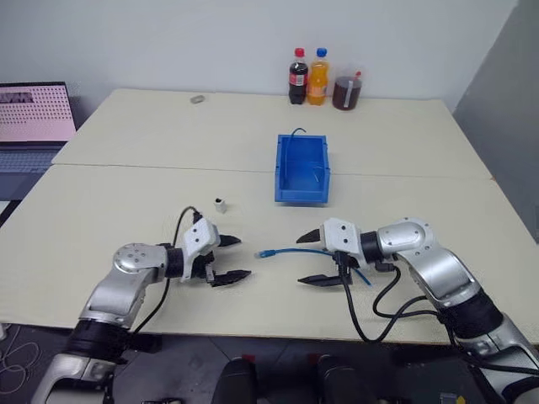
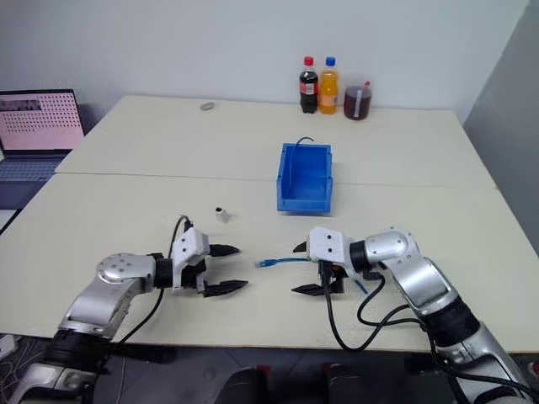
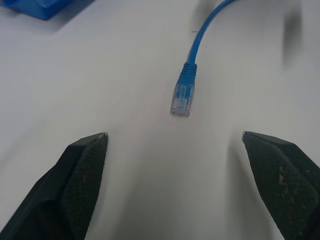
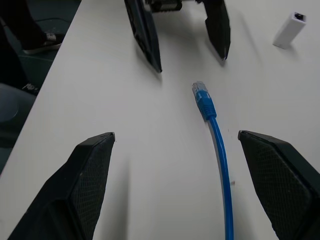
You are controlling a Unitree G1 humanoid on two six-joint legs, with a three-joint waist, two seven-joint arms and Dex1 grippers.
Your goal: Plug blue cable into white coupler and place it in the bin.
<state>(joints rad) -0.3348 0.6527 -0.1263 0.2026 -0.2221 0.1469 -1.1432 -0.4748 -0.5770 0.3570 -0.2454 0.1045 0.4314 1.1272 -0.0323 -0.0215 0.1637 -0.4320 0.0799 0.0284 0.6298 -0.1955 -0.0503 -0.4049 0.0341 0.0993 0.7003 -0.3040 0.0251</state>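
The blue cable (image 1: 290,250) lies flat on the table between my two grippers, its clear plug (image 3: 181,97) pointing toward my left gripper (image 1: 242,257). That gripper is open and empty, a short way from the plug. My right gripper (image 1: 300,260) is open too, its fingers standing either side of the cable (image 4: 220,155) without touching it. The white coupler (image 1: 220,204) stands on the table beyond the left gripper, apart from both; it is also in the right wrist view (image 4: 290,30). The blue bin (image 1: 301,194) sits further back, near the table's middle.
Two bottles (image 1: 307,77) and a cup of dark drink (image 1: 346,91) stand at the table's far edge. A laptop (image 1: 34,118) is at the far left. A small grey object (image 1: 198,98) lies at the back. A seam (image 1: 168,168) crosses the table behind the coupler.
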